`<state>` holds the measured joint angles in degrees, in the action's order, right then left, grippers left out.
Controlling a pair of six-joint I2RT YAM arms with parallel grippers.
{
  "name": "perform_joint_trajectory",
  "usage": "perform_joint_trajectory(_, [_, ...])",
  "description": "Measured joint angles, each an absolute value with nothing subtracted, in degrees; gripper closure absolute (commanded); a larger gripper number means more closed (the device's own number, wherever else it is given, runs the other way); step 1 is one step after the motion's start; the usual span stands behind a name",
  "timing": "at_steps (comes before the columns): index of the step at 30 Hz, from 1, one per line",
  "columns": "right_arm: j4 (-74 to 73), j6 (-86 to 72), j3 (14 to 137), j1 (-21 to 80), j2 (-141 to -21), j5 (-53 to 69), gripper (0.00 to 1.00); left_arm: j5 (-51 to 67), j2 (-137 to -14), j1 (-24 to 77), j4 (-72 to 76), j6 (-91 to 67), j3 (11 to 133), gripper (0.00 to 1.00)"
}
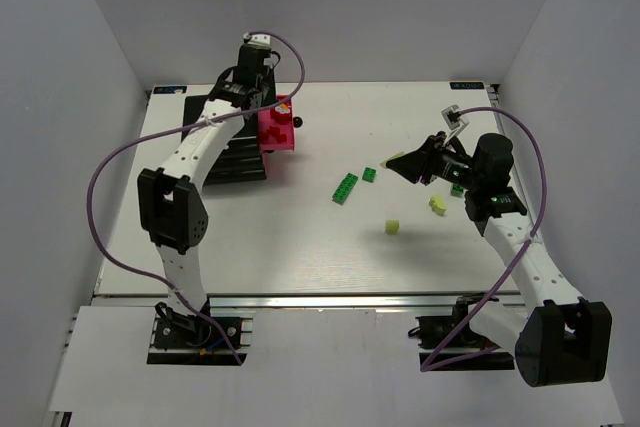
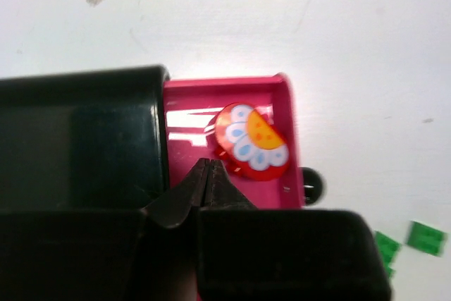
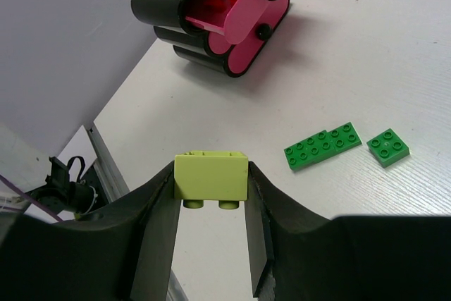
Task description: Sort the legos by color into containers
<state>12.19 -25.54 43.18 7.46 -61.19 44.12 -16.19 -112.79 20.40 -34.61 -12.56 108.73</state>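
- Pinching a small pale yellow plastic brick (image 3: 210, 174) between its two dark fingers, the right end effector (image 3: 211, 192) holds it clear of the white worktop (image 3: 366, 47). Which step is that?
- Carrying, I'd judge: one yellow piece is picked and needs delivering. Beyond it, right of centre in the wrist view, a long green studded strip (image 3: 323, 147) and a small green plate (image 3: 387, 147) lie unsorted. Other pale yellow bricks (image 1: 393, 227) sit loose right of centre in the overhead view.
- And the left end effector (image 2: 206, 167)?
- Its fingers are pressed together, with nothing between them that I can see. The tips hang over the open pink shallow plastic drawer (image 2: 285, 103) jutting from the black stacked cabinet (image 2: 77, 139). A round red disc with a white, orange and blue pattern (image 2: 250, 142) lies in that drawer, just beside the tips.
- The next move?
- Small red pieces (image 3: 218, 1) show in the pulled-out drawer at the top of the right wrist view, so yellow probably needs a different one. The right arm must cross toward the upper left of the overhead view and find a drawer open with the left arm out of its way. There it spreads its fingers above that drawer.
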Motion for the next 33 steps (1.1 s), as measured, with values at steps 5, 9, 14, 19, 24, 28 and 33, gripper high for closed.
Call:
perform_joint_trajectory(5, [12.19, -25.52, 43.18, 7.46, -61.19, 44.12, 1.00, -8.40, -107.04, 20.43, -30.83, -14.39, 108.73, 0.86])
perform_joint_trajectory(9, [12.19, -25.52, 43.18, 7.46, -61.19, 44.12, 1.00, 3.07, -106.87, 20.80, -29.52, -15.97, 110.45, 0.75])
perform_joint_trajectory(14, [12.19, -25.52, 43.18, 7.46, -61.19, 44.10, 1.00, 10.17, -113.84, 23.55, -31.44, -16.84, 113.25, 0.65])
perform_joint_trajectory(19, [12.19, -25.52, 43.18, 7.46, -61.19, 44.10, 1.00, 9.10, -121.64, 27.44, -36.51, -17.04, 114.83, 0.64])
perform_joint_trajectory(24, [12.16, -25.50, 43.18, 7.46, -61.25, 44.10, 1.00, -0.12, -125.71, 31.00, -40.88, -17.19, 117.21, 0.60])
perform_joint_trajectory(28, [12.16, -25.50, 43.18, 7.46, -61.28, 44.10, 1.00, -11.00, -126.19, 33.17, -43.88, -16.78, 119.48, 0.60])
perform_joint_trajectory(33, [12.16, -25.50, 43.18, 7.46, -61.28, 44.10, 1.00, -22.76, -126.19, 34.30, -45.91, -15.59, 120.64, 0.58])
